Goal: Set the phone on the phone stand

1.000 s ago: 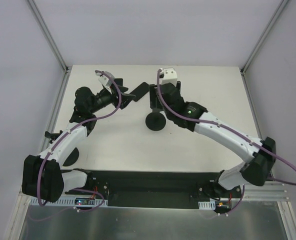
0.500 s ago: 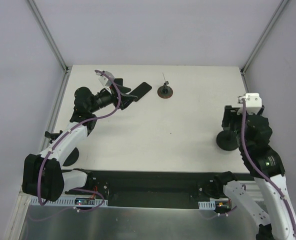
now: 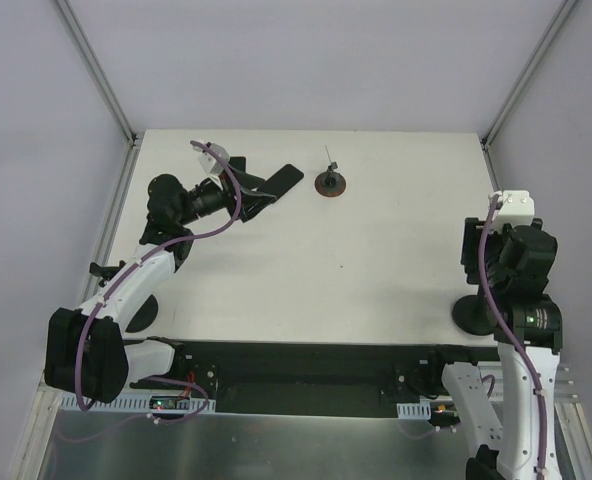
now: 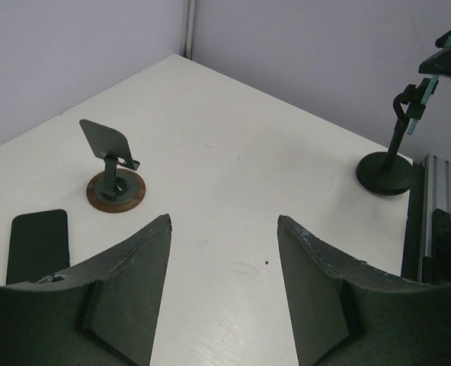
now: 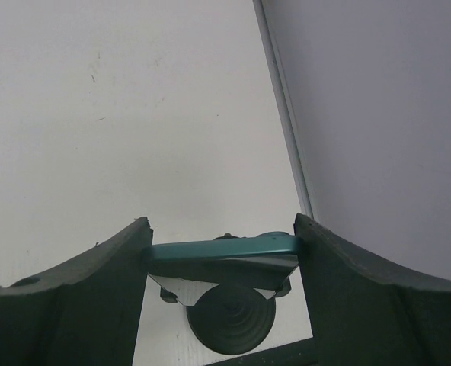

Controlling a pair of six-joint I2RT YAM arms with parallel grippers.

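A black phone (image 3: 283,179) lies flat on the table at the back left; it also shows in the left wrist view (image 4: 37,244). A small phone stand (image 3: 329,183) with a round brown base stands upright just right of it, and shows in the left wrist view (image 4: 116,187). My left gripper (image 3: 256,196) is open and empty, beside the phone, its fingers (image 4: 134,297) spread over bare table. My right gripper (image 3: 472,255) is shut on the teal top plate (image 5: 222,248) of a second stand with a round black base (image 3: 473,313).
The black-based stand (image 4: 385,171) rests near the table's front right edge, by the metal rail (image 4: 431,206). White walls and aluminium posts enclose the table on three sides. A black round foot (image 3: 141,312) sits by the left arm.
My right arm has swung from the back middle to the front right, carrying the black-based stand with it and uncovering the brown-based stand. The left arm and phone have not moved.
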